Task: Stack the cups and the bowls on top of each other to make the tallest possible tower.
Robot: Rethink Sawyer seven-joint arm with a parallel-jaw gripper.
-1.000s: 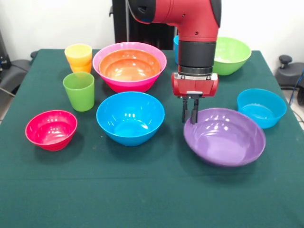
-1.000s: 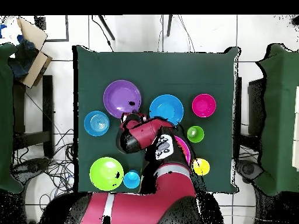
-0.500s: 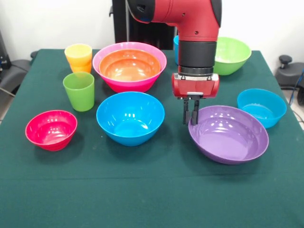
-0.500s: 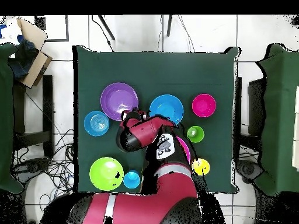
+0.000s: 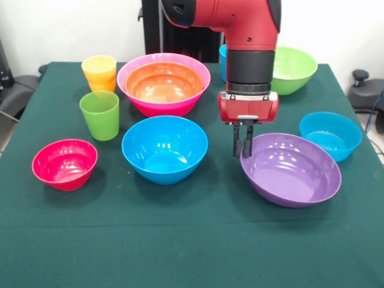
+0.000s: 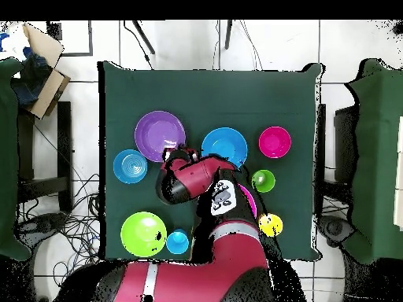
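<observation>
My gripper (image 5: 243,146) is shut on the back-left rim of the large purple bowl (image 5: 292,171), which hangs slightly tilted just above the cloth; overhead, the purple bowl (image 6: 160,134) lies beyond the gripper (image 6: 169,151). The orange bowl (image 5: 163,82) is nested in the large pink bowl (image 5: 128,90). In front of that stands the big blue bowl (image 5: 164,148), with the red-pink bowl (image 5: 64,163) at the left. A yellow cup (image 5: 99,67) sits in an orange cup (image 5: 104,86), beside the green cup (image 5: 100,114). The blue cup (image 5: 222,57) is mostly hidden behind the arm.
A small light blue bowl (image 5: 330,135) stands just right of the purple one. The light green bowl (image 5: 295,69) is at the back right. The green cloth (image 5: 192,240) covers the table, and chairs stand beside it (image 6: 47,134).
The gripper has shifted slightly right and up with the purple bowl's rim in it; the bowl moved right with it and its gripped edge rose. Everything else stayed put.
</observation>
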